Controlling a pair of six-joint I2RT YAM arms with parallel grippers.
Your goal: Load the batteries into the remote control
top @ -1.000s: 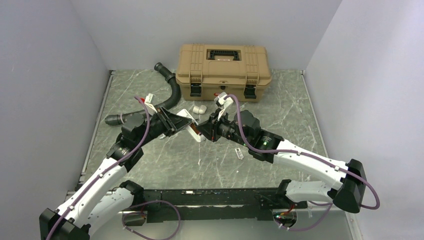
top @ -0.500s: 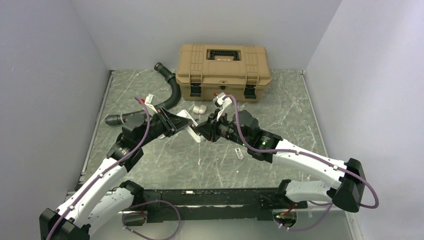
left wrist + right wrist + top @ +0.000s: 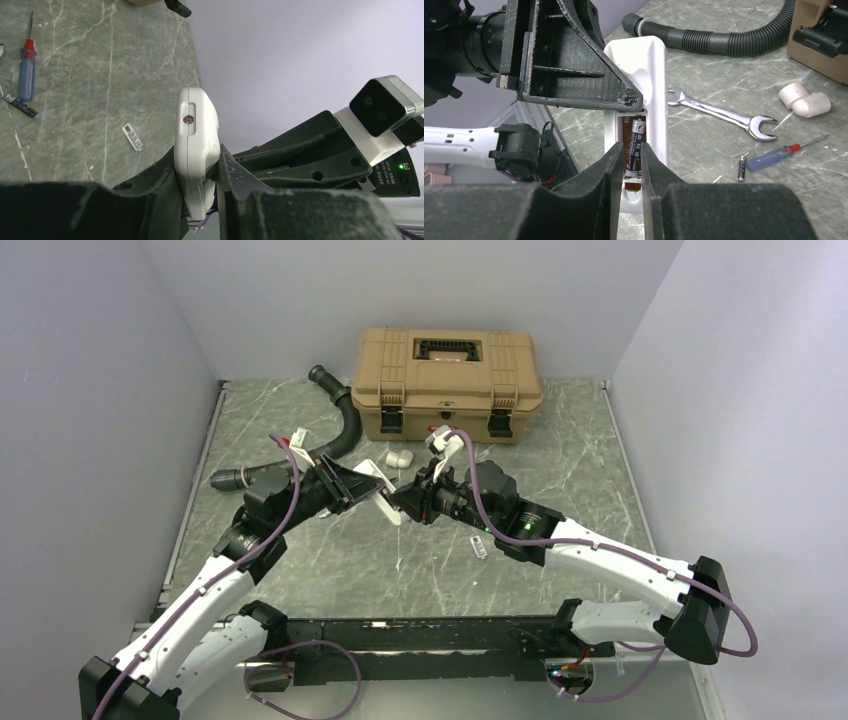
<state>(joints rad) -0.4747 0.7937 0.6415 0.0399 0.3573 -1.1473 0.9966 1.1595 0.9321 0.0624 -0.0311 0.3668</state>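
My left gripper (image 3: pixel 372 490) is shut on the white remote control (image 3: pixel 196 140) and holds it by its front and back faces above the table. In the right wrist view the remote (image 3: pixel 656 75) faces me with its back open and the brown battery bay showing. My right gripper (image 3: pixel 630 165) is opening around a battery (image 3: pixel 635 145) that stands lengthwise in that bay, with the fingers easing off both its sides. In the top view the right gripper (image 3: pixel 405 502) meets the remote (image 3: pixel 385 502) at mid-table. A second battery (image 3: pixel 741 167) lies on the table beside a screwdriver.
On the table lie a red-and-blue screwdriver (image 3: pixel 774 156), a wrench (image 3: pixel 719 111), a white pipe elbow (image 3: pixel 804 100) and a small white cover plate (image 3: pixel 479 546). A tan toolbox (image 3: pixel 447 370) stands at the back, and a black corrugated hose (image 3: pixel 340 430) curves to its left.
My right gripper has opened a little. The left arm and the remote have stayed put.
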